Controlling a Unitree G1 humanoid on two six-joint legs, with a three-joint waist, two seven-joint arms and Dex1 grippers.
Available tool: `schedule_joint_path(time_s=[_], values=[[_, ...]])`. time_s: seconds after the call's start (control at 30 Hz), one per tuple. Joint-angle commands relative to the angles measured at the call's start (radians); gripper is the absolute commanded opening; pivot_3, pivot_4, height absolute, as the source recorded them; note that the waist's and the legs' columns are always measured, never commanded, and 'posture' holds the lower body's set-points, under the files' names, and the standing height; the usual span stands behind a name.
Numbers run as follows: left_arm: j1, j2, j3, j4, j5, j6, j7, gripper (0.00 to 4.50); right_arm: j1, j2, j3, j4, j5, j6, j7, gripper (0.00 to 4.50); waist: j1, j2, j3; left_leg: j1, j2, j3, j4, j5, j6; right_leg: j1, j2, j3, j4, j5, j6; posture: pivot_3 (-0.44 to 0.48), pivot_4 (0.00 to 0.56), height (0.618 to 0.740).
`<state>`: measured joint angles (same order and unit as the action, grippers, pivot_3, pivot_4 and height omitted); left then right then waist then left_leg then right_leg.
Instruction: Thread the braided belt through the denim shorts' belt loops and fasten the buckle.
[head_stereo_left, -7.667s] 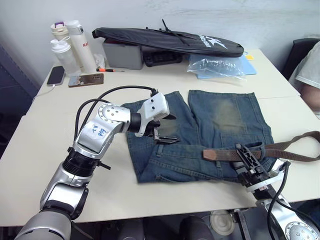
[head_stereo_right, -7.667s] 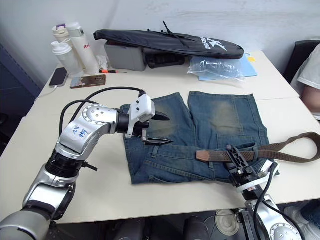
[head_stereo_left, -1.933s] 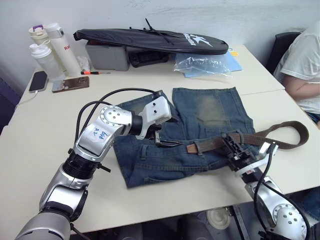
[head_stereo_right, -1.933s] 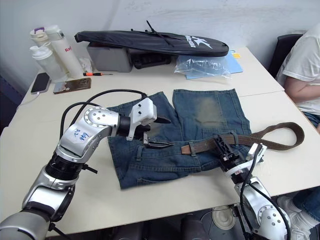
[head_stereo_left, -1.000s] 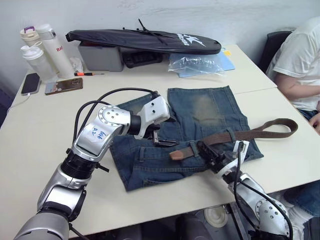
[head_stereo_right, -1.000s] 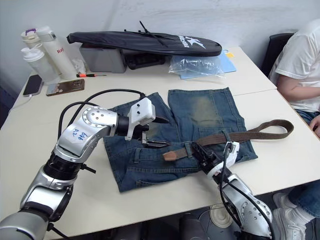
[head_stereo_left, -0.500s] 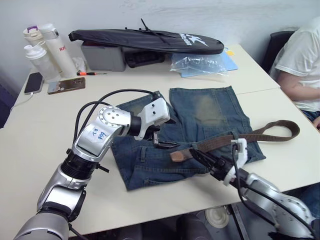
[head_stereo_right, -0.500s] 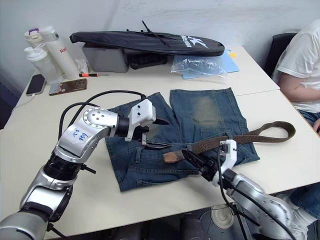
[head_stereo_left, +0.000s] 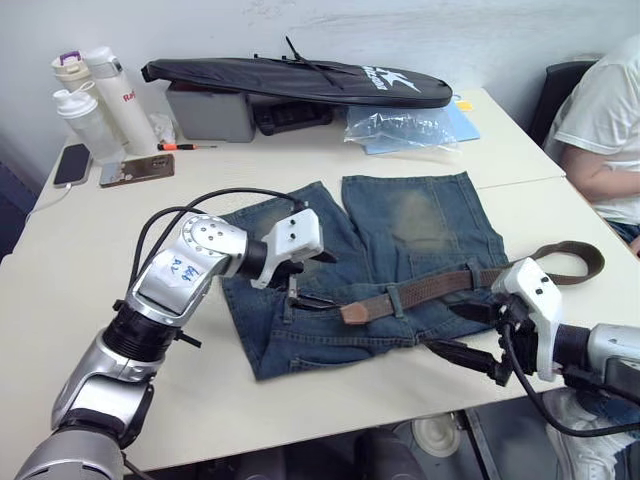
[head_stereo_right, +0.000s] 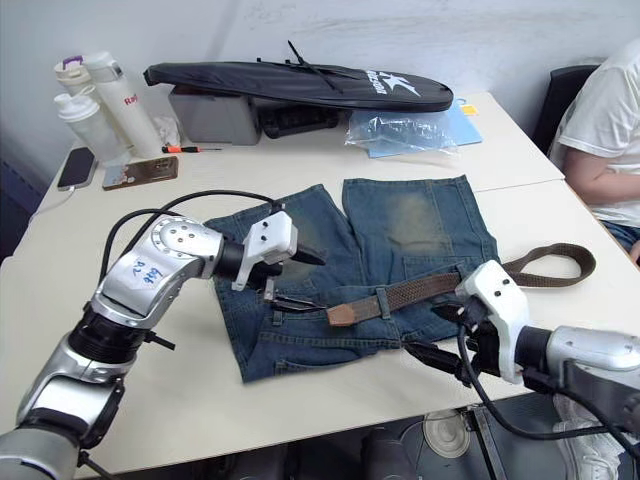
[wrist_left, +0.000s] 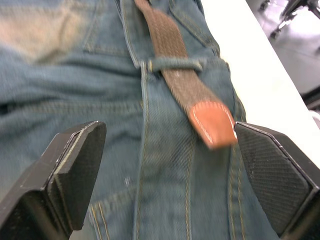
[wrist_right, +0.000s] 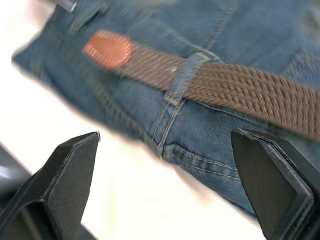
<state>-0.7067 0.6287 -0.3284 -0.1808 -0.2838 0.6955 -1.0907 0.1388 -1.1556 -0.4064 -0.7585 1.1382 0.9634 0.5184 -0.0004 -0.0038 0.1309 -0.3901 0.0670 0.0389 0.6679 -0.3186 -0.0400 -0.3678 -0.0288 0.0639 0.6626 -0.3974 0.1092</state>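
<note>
Left eye view: belt (head_stereo_left: 430, 287) across shorts (head_stereo_left: 370, 265) along the near waistband, passed under two loops (head_stereo_left: 396, 298), leather tip (head_stereo_left: 356, 312) lying free left of the nearer-centre loop. Threading partly done, by the look of it; buckle not made out. Left gripper (head_stereo_left: 303, 280) wide open, empty, just left of the tip. Right gripper (head_stereo_left: 462, 331) wide open, empty, at the shorts' near right edge, clear of the belt. Next, probably: pinch the tip with the left, draw it leftward into the next loop.

Braided belt (head_stereo_left: 440, 284) through shorts' (head_stereo_left: 410, 225) loop (wrist_right: 181, 76)
</note>
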Motion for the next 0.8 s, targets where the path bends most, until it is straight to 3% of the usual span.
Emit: schedule_joint_path(time_s=[0.03,0.1,0.2,0.33,0.5,0.8], values=[[0.055,0.022,0.038,-0.066,-0.026,-0.136,-0.062,4.50,-0.062,-0.030,-0.023,-0.047,-0.016,-0.036,0.067,4.46,0.002,0.000,0.000,0.000,0.000,-0.001,0.000,0.000,0.000,0.000,0.000,0.000,0.000,0.000,0.000,0.000,0.150,0.645],[0.104,0.025,0.039,-0.094,-0.020,-0.243,-0.092,4.50,-0.089,-0.055,0.002,-0.056,-0.032,-0.027,0.088,4.46,0.002,0.001,0.000,-0.001,0.000,-0.001,0.000,0.000,0.000,0.000,-0.001,0.000,0.000,0.000,0.000,0.000,0.150,0.645],[0.163,0.037,-0.003,-0.061,0.105,-0.537,-0.098,4.50,-0.102,-0.079,0.024,-0.053,-0.046,0.002,0.082,4.46,0.011,0.001,0.000,0.000,-0.001,-0.002,0.000,0.000,-0.001,0.001,-0.003,-0.001,-0.001,0.000,0.000,0.000,0.150,0.645],[0.172,-0.001,-0.024,0.052,0.228,-0.802,-0.036,4.50,-0.112,-0.075,0.042,-0.050,-0.056,0.035,0.048,4.46,0.028,0.001,0.000,0.000,-0.001,-0.001,0.002,0.000,0.000,0.002,-0.003,0.000,-0.002,0.000,0.000,0.000,0.150,0.645],[0.140,-0.089,-0.054,0.147,0.317,-0.966,0.045,4.50,-0.110,-0.060,0.026,-0.054,-0.042,0.074,0.015,4.46,0.028,0.001,0.000,0.000,-0.001,-0.001,0.004,-0.001,0.002,0.003,-0.004,0.001,-0.002,0.000,0.000,0.000,0.150,0.645],[0.067,-0.202,-0.092,0.287,0.379,-1.110,0.087,4.50,-0.063,-0.028,-0.077,-0.096,0.018,0.137,-0.063,4.46,0.026,0.002,0.000,-0.001,-0.002,-0.001,0.010,-0.005,0.009,0.003,-0.003,0.000,0.001,0.001,0.001,0.000,0.150,0.645]])
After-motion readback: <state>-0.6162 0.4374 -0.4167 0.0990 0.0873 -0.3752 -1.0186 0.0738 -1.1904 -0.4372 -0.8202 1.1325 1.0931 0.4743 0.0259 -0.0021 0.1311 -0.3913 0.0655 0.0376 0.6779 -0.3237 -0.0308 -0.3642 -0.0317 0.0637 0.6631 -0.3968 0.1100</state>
